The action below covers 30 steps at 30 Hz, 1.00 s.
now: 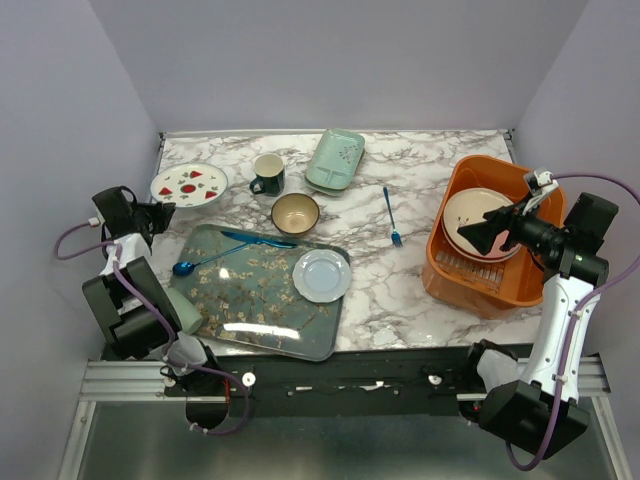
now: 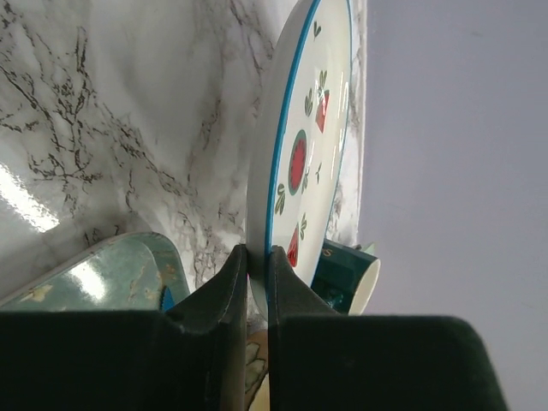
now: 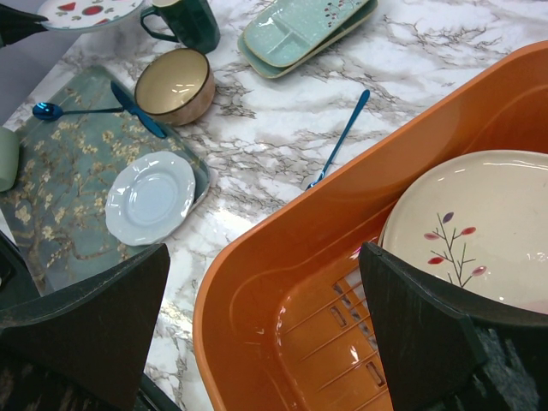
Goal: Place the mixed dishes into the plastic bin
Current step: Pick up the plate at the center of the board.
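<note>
My left gripper [image 1: 160,212] is shut on the near rim of the white plate with red wedges [image 1: 189,184] at the table's far left; its pads clamp that rim [image 2: 257,257] in the left wrist view. My right gripper [image 1: 482,232] is open and empty over the orange plastic bin [image 1: 500,285], its jaws wide apart above the slotted floor [image 3: 265,330]. A cream-and-pink plate [image 1: 478,220] leans inside the bin. The dark green mug [image 1: 267,174], brown bowl [image 1: 295,213] and mint rectangular dish [image 1: 335,158] stand at the back middle. A pale green cup [image 1: 186,310] is partly hidden by my left arm. The teal-and-red plate is the one in my left gripper.
A dark floral tray [image 1: 250,305] lies at the front left, with a pale blue plate [image 1: 321,275] and a blue spoon [image 1: 200,262] on it. A blue fork [image 1: 391,215] lies on the marble between the bowl and the bin. Grey walls close three sides.
</note>
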Each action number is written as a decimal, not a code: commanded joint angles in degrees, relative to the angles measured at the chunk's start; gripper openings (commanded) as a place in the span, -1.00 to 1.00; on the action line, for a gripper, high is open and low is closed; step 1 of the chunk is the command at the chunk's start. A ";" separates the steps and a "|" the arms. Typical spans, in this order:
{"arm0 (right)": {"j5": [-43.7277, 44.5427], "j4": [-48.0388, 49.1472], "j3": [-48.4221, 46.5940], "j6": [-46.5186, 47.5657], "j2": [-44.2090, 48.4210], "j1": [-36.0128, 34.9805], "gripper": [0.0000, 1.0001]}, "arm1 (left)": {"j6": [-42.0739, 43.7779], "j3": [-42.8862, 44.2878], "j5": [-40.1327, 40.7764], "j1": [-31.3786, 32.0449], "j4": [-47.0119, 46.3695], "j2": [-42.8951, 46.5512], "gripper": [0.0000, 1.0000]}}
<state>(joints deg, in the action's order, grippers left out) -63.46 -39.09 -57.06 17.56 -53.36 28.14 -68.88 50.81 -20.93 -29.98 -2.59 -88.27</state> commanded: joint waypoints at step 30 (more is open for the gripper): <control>-6.06 -2.74 -1.82 1.78 -8.06 -6.24 0.99 | -10.83 -5.54 -7.90 13.53 -11.30 19.97 -1.00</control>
<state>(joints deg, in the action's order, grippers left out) -67.51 -39.24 -57.01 18.06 -58.28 26.55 -76.14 45.43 -26.17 -20.08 -5.19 -72.44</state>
